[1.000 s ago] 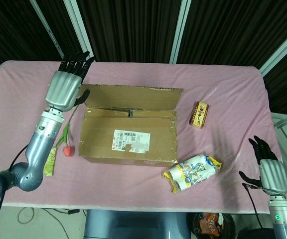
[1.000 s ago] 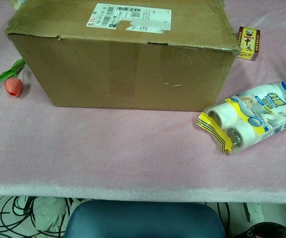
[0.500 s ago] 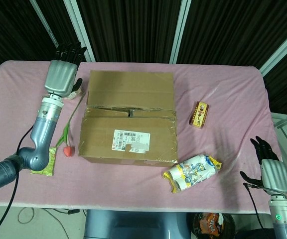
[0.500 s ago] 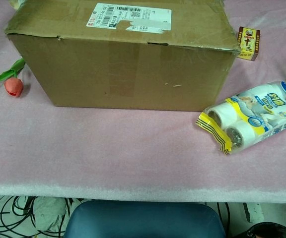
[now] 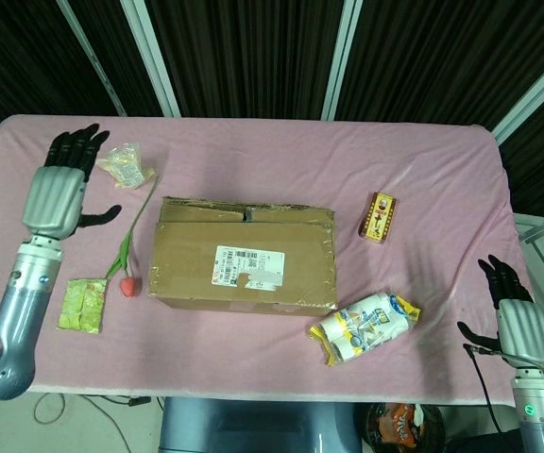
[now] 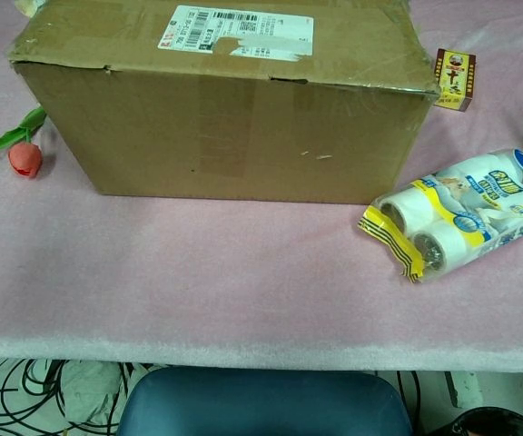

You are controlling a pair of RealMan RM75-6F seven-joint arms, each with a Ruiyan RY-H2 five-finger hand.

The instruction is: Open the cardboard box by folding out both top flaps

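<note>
Pink-clothed table (image 5: 253, 142), dark slatted backdrop (image 5: 244, 52)

Brown cardboard box (image 5: 244, 255) sits mid-table, top flaps down.

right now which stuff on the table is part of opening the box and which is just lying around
Belongs to the job:
- cardboard box, top flaps lying flat
- left hand, holding nothing
- right hand, holding nothing

Just lying about:
- tulip
- green packet
- clear snack bag
- small red box
- pack of paper rolls
</note>
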